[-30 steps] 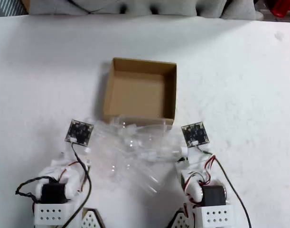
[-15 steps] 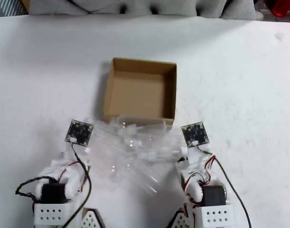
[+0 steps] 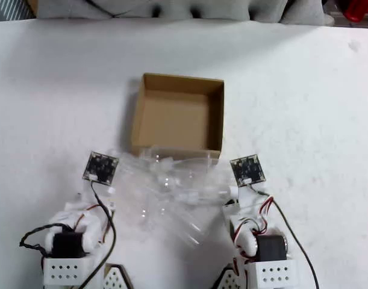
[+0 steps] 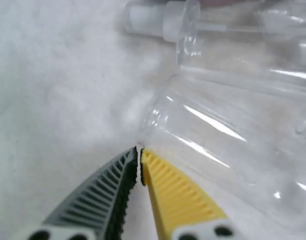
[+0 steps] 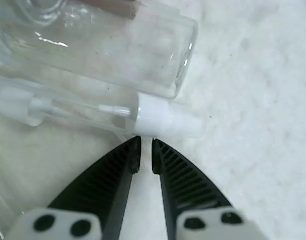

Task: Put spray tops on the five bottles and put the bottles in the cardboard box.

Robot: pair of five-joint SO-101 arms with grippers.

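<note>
The white table [image 3: 51, 90] is carrying a heap of clear bottles [image 3: 165, 186], lying just beside the cardboard box [image 3: 178, 114]. The left gripper [image 4: 139, 152] and the right gripper [image 5: 142, 145] are resting, the left closed and the right slightly open, holding nothing, near the bottles.

White table [image 3: 328, 120], grey tufted sofa edge [image 3: 171, 7] behind, red object [image 3: 359, 9] at corner.

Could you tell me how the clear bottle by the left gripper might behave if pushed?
Round and lying on its side, the clear bottle will probably roll. It looks empty, so likely light; its glossy wall may slip.
</note>
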